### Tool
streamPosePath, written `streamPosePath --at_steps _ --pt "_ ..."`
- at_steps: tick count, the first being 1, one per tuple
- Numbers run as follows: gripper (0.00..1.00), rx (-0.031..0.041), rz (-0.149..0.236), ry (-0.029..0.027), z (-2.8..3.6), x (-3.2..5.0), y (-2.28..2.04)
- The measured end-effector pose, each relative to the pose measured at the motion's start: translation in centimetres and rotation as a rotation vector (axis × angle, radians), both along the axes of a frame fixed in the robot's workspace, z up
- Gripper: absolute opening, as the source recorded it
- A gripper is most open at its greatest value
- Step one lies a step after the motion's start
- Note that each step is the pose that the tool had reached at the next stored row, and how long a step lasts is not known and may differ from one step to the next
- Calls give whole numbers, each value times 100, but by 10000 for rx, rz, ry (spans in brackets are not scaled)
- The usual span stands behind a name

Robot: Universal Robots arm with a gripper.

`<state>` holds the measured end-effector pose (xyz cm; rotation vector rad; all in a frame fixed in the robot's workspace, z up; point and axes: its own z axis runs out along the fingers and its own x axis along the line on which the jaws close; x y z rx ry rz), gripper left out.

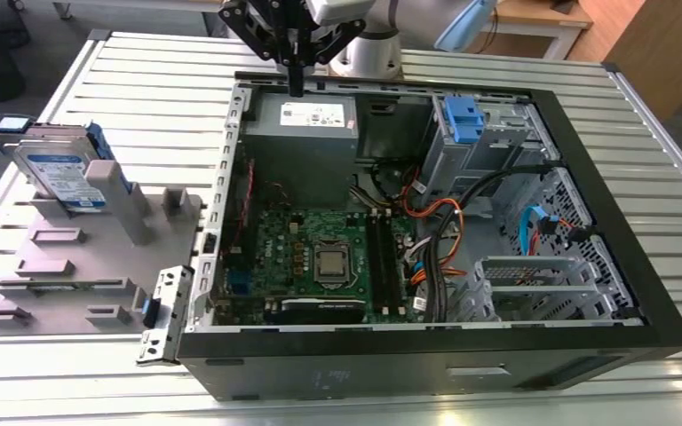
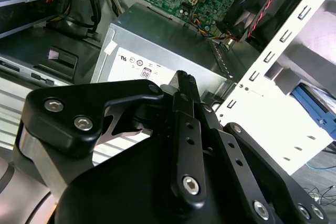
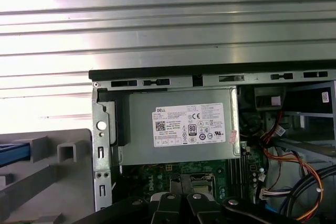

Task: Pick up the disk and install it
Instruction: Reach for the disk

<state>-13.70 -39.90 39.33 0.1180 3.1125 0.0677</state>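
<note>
The disk [image 1: 63, 173] is a silver-grey drive with a white-and-blue label and blue side rails. It stands tilted on the grey holder rack [image 1: 81, 266] at the exterior view's left, outside the open computer case [image 1: 625, 266]. My gripper [image 1: 296, 82] hangs over the case's far rim, above the power supply [image 1: 302, 124], well away from the disk. Its black fingers [image 2: 185, 85] are pressed together with nothing between them. In the second wrist view a blue edge of the disk [image 2: 315, 109] shows past the case's white wall. In the first wrist view the gripper [image 3: 181, 203] looks down on the power supply [image 3: 178, 132].
Inside the case lie a green motherboard [image 1: 317, 257], bundled orange and black cables [image 1: 436, 222] and a metal drive cage [image 1: 531, 284]. A tall blue clip [image 1: 464, 120] stands in the far bay. A slatted metal table [image 1: 152, 98] carries the case.
</note>
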Motion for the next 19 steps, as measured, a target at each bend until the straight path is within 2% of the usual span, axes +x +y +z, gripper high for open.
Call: streamPosePath --at_steps 9,19 --pt "11 0 1 -2 -1 -73 1" --pt "11 0 1 -2 -1 -76 0"
